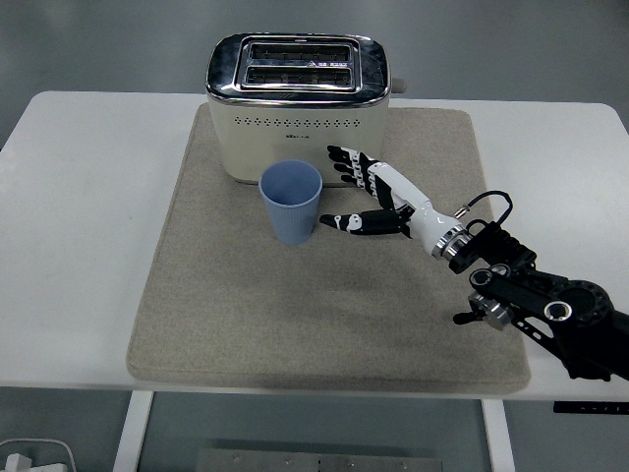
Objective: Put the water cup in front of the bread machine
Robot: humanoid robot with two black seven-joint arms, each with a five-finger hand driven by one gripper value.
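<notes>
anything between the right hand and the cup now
Nothing. In the head view only a narrow strip of bare mat separates the open right hand from the blue cup, which stands upright in front of the toaster.

A beige felt mat [246, 324] lies flat across the middle of my white tabletop [79, 246], reaching almost to its near edge. Beyond the tabletop I see grey floor [98, 39], and a white power strip [29, 457] lower left.
</notes>
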